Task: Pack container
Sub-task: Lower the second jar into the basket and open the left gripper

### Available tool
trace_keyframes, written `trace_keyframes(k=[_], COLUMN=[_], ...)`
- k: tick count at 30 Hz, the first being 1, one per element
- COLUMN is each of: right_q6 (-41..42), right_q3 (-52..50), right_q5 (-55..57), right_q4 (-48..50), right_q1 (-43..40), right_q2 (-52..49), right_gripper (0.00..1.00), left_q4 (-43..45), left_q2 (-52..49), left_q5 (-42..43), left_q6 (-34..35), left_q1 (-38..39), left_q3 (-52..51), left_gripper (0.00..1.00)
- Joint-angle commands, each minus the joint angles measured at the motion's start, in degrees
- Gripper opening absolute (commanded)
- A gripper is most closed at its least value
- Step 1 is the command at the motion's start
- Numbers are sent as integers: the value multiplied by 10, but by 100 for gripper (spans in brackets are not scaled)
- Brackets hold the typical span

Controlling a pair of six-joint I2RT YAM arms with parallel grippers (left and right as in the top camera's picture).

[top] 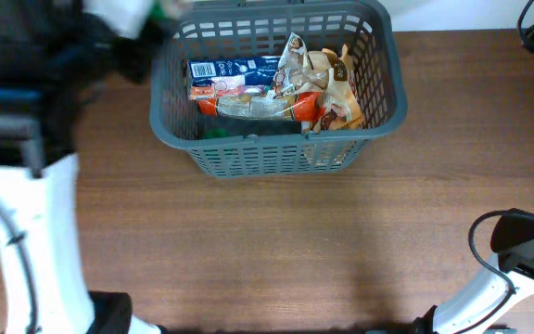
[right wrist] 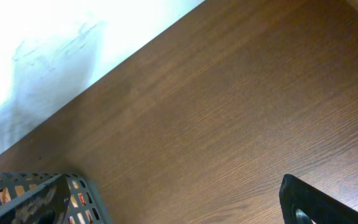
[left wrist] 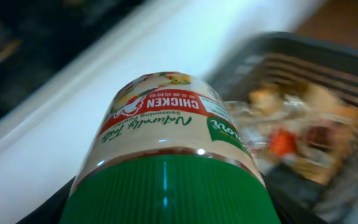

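Observation:
The container, a dark grey slotted basket [top: 389, 109], stands at the back middle of the table. It holds a blue packet [top: 235, 67], brown snack bags [top: 330, 85] and other groceries. My left gripper [left wrist: 166, 214] is shut on a jar of chicken seasoning [left wrist: 160, 124] with a green lid. It holds the jar in the air beside the basket's far left corner, a blur in the overhead view [top: 137, 13]. The basket also shows blurred in the left wrist view [left wrist: 347, 68]. One finger of my right gripper [right wrist: 319, 205] hangs over bare table, open and empty, right of the basket's corner [right wrist: 73, 199].
A white wall runs along the table's far edge [right wrist: 55, 56]. The brown wooden tabletop [top: 295, 250] stretches in front of the basket. The left arm's white casing shows at the left, the right arm's [top: 517, 250] at the lower right.

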State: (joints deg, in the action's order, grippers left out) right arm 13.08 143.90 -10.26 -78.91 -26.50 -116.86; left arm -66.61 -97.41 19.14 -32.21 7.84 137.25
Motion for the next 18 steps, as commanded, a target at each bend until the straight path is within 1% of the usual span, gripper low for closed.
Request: trace_keyframes(k=[1,3,5,10,12,15,18], right_q6=[-1,-1,-2,-2,-1,-1,-1], right_q3=[-1,-1,-1,-1,-1,-1,-1], right_q5=[-5,-5,-5,-5,-5,-5,-5], right_q4=[0,0,0,0,0,0,0], right_q1=[-2,-2,-2,-2,-2,-2,-2], right_q2=[-3,-2,-3,-2,-3,-3,-2], right_gripper=[99,99,99,99,99,99,99], left_q4=[-22,-40,-54,-75,-94,-132,-158], left_q2=[-69,-103,-142,-237,-267,-301,-317], left_q5=[-24,-42,-73,-181,-209,-264,-264], left_q6=[-137,-175,-196,-214,-230,-230,-230], left_q1=[78,109,131,170,181,189,189], left_q3=[-31,-36,-37,-37,-37,-37,-37], left_gripper=[2,2,2,1,1,2,1])
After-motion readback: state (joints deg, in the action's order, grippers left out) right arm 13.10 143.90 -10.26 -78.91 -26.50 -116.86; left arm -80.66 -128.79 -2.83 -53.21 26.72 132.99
